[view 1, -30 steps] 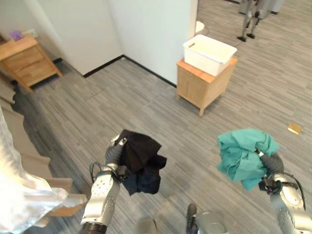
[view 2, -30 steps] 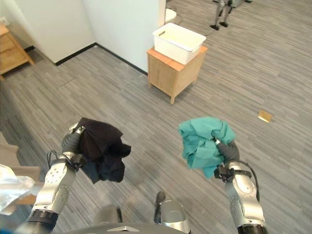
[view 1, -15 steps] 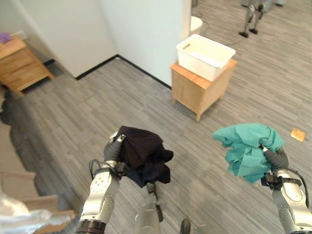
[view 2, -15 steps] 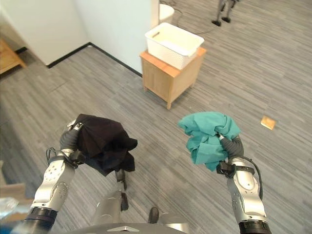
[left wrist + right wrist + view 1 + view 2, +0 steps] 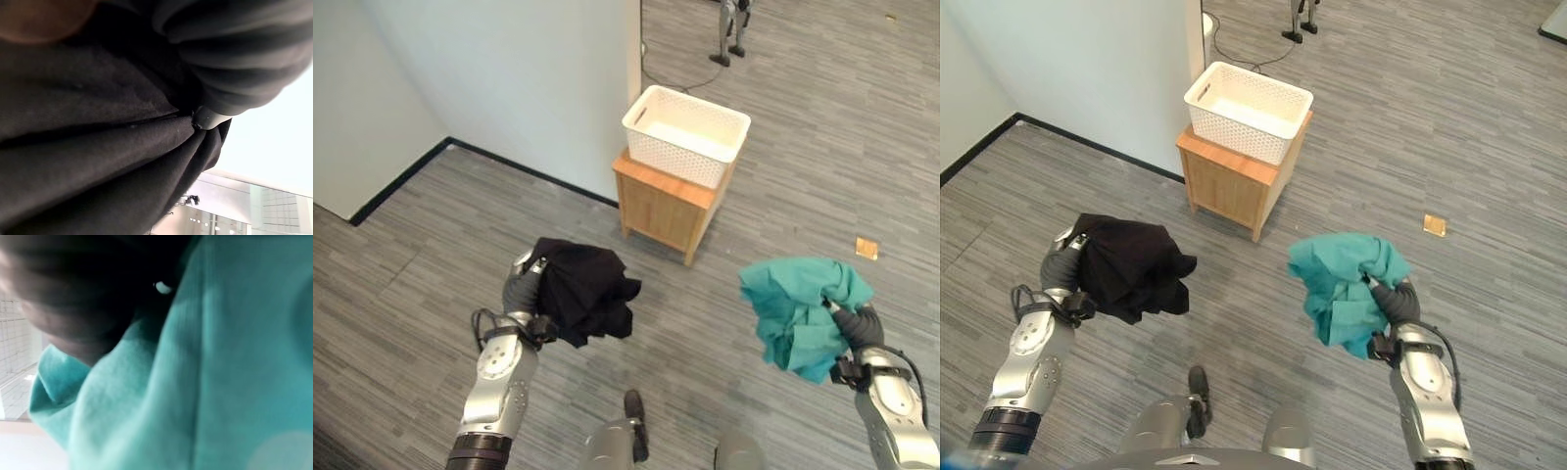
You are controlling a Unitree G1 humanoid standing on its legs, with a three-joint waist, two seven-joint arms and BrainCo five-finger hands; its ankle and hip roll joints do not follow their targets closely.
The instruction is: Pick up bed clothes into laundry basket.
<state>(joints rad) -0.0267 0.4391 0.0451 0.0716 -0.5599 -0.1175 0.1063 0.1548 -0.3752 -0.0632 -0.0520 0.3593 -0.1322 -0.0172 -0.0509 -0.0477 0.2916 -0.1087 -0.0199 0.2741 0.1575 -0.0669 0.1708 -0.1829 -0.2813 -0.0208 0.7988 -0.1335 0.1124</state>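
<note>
Left robot hand [image 5: 521, 290]: lower left of the head view, raised off the floor, fingers hidden in a bunched black cloth [image 5: 582, 291]; whether they are curled round it cannot be told. In the left wrist view, the black cloth [image 5: 93, 147] lies close against the hand's dark cover.

Right robot hand [image 5: 1393, 302]: lower right of the head view, also raised, its fingers buried in a crumpled teal cloth [image 5: 1342, 284]; its grip cannot be told either. In the right wrist view, the teal cloth [image 5: 205, 372] shows directly against the hand.

Basket [image 5: 686, 134]: white, perforated walls, open top, upper centre of the frame. It stands on a small wooden surface [image 5: 670, 206] placed against the corner of a white wall [image 5: 509, 78]. Both cloths are well apart from the basket, held in the air nearer the camera.

Floor [image 5: 803, 196]: grey planks. A small tan square [image 5: 867, 248] lies on it at mid right.
</note>
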